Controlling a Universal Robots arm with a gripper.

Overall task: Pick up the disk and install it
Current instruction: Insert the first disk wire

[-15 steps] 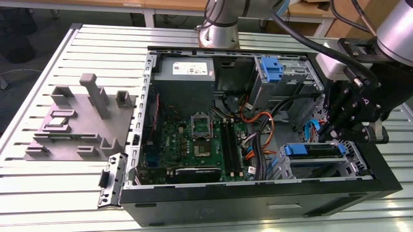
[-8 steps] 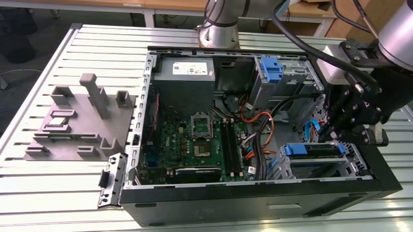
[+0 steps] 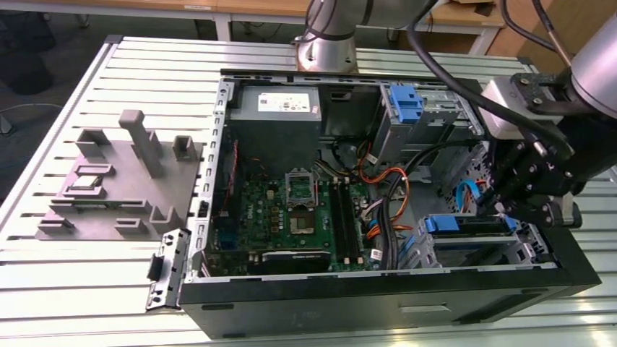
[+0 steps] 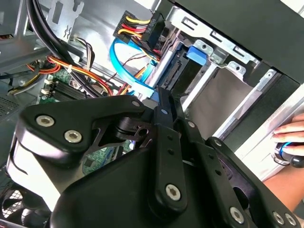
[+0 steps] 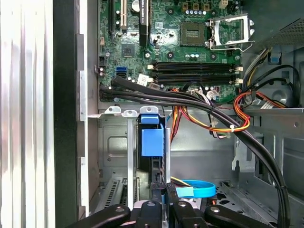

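Bright, even room light pours down in the exterior view. The ribbed counter (image 3: 58,303) shines pale, and streaks of glare run along its slats at the near edge. Inside the open computer case (image 3: 386,307) it is dimmer, and the drive bays sink into shadow. In the first wrist view the counter's slats burn out to white, while the motherboard (image 5: 190,47) sits evenly lit. In the second wrist view the black gripper (image 4: 164,107) carries a soft grey sheen, and the bare chassis metal (image 4: 61,19) glares.
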